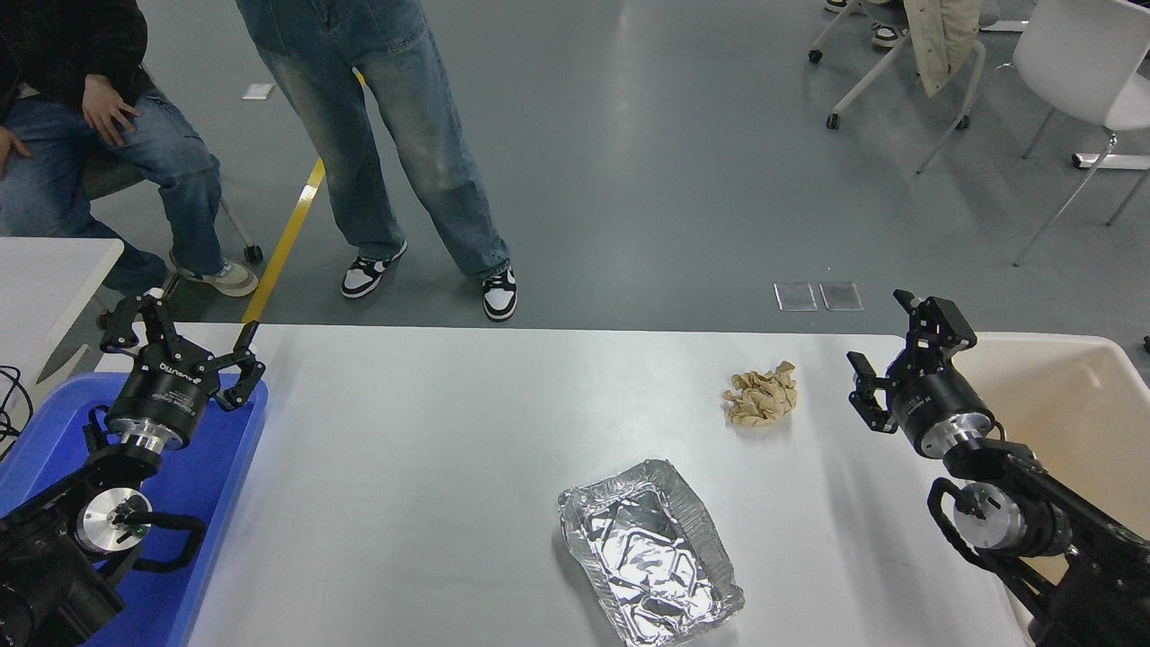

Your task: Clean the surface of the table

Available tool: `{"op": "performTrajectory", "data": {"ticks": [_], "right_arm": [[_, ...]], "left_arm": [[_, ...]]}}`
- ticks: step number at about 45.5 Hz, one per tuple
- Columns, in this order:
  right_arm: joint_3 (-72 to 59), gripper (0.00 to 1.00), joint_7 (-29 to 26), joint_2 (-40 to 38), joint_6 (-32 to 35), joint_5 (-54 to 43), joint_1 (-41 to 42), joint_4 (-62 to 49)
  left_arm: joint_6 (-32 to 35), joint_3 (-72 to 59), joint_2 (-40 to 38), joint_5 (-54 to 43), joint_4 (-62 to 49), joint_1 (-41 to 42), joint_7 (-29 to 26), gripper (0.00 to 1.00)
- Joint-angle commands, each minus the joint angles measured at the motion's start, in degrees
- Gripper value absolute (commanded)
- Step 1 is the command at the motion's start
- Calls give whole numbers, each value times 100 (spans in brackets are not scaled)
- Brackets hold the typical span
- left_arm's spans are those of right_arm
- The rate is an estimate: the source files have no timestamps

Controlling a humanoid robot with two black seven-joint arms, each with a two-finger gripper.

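Note:
The table surface is a wide light grey-white top. On it lie a crumpled tan paper wad at the right rear and an empty foil tray near the front middle. My right gripper hovers open over the table's right edge, to the right of the wad and apart from it, with nothing between its fingers. My left gripper stays parked open above the blue tray at the lower left.
A blue plastic tray borders the table's left side. A cream bin stands at the right edge. Beyond the far edge one person stands and another sits. A smaller white table corner is at the left.

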Motion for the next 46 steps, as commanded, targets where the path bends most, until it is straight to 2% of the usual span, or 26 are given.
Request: {"op": "performTrajectory", "data": {"ticks": [1, 9, 15, 17, 23, 32, 38, 46], "right_arm": [[169, 100, 180, 226, -47, 25, 160, -746], [161, 100, 171, 226, -29, 25, 212, -738], [-120, 100, 118, -90, 261, -107, 186, 289], [-837, 100, 92, -493, 252, -474, 456, 754], [-2035, 100, 83, -978, 191, -1178, 985, 1353], [-2827, 100, -1041, -1259, 129, -2276, 1811, 1741], [-3117, 100, -1314, -1312, 366, -3024, 2128, 1916], [-3934, 100, -1341, -1479, 946, -3560, 2769, 2338]], "left_arm": [[0, 0, -1, 0, 0, 3, 0, 100], [0, 0, -1, 0, 0, 3, 0, 100], [0, 0, -1, 0, 0, 3, 0, 100], [0, 0, -1, 0, 0, 3, 0, 100], [0, 0, -1, 0, 9, 3, 0, 100], [0, 0, -1, 0, 0, 3, 0, 100], [0, 0, -1, 0, 0, 3, 0, 100], [0, 0, -1, 0, 0, 3, 0, 100]]}}
